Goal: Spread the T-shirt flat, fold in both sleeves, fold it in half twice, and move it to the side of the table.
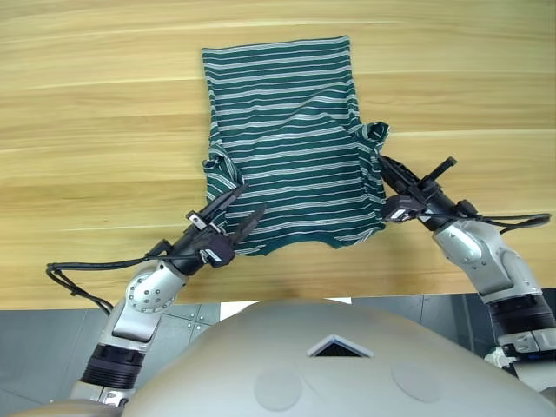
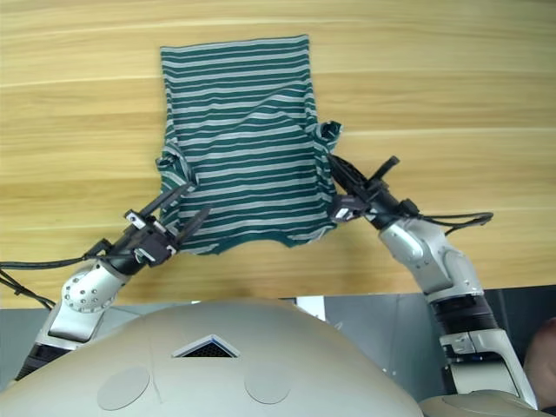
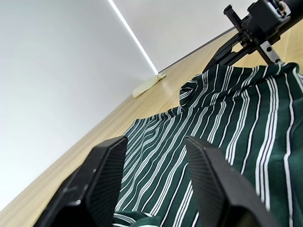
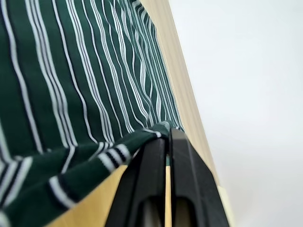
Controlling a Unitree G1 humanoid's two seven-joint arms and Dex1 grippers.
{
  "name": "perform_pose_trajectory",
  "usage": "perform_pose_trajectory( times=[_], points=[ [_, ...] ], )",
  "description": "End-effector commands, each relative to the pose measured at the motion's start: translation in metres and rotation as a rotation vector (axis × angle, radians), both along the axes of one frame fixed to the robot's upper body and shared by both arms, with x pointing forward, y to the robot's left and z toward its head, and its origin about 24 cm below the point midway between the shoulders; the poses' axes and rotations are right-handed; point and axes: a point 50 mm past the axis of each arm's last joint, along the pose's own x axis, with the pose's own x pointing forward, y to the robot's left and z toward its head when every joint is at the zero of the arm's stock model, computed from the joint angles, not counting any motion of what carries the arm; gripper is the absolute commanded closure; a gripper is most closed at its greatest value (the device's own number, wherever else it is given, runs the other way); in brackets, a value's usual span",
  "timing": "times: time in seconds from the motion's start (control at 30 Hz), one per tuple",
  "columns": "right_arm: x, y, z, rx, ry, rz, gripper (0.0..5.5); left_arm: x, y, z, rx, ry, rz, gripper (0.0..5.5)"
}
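Observation:
A dark green T-shirt (image 1: 287, 139) with white stripes lies on the wooden table (image 1: 87, 130), collar end nearest me, both sleeves bunched in at its sides. My left gripper (image 1: 243, 208) hovers open over the shirt's near left corner; in the left wrist view its fingers (image 3: 109, 175) straddle striped cloth (image 3: 227, 123). My right gripper (image 1: 384, 163) is at the shirt's right edge by the crumpled sleeve (image 1: 373, 135). In the right wrist view its fingertips (image 4: 165, 135) are pressed together with the cloth edge (image 4: 118, 151) caught at their tips.
The table's front edge (image 1: 347, 291) runs just below both wrists. Black cables (image 1: 78, 269) (image 1: 521, 219) trail from the left arm and the right arm. A small pale object (image 3: 147, 86) lies at the table's far edge. Bare wood extends to both sides of the shirt.

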Motion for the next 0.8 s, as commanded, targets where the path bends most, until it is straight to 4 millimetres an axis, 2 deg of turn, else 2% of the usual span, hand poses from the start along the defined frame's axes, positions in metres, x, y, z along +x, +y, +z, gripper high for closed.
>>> perform_pose_trajectory(
  times=[0.03, 0.2, 0.43, 0.6, 0.67, 0.73, 0.8],
  points=[
    [-0.002, 0.012, -0.001, 0.019, 0.02, 0.044, 5.48, 0.001, -0.001, -0.002, 0.001, 0.007, -0.012, 3.2],
    [-0.004, 0.021, -0.007, 0.022, 0.047, 0.071, 5.48, 0.001, -0.003, -0.003, -0.007, 0.012, -0.02, 3.2],
    [-0.004, 0.022, -0.013, -0.004, 0.084, 0.073, 4.3, 0.0, -0.004, -0.004, -0.009, 0.017, -0.019, 3.2],
    [-0.01, 0.023, -0.016, -0.015, 0.114, 0.095, 3.38, 0.005, 0.006, 0.0, 0.012, -0.013, 0.025, 3.2],
    [-0.007, 0.019, -0.015, -0.012, 0.104, 0.062, 3.16, 0.01, 0.017, 0.005, 0.032, -0.047, 0.078, 3.2],
    [-0.005, 0.013, -0.005, 0.041, 0.086, 0.037, 3.16, 0.022, 0.042, 0.016, 0.08, -0.124, 0.227, 3.2],
    [0.009, -0.008, 0.024, 0.149, -0.018, -0.065, 3.16, 0.031, 0.087, 0.025, 0.235, -0.192, 0.461, 3.2]
  ],
)
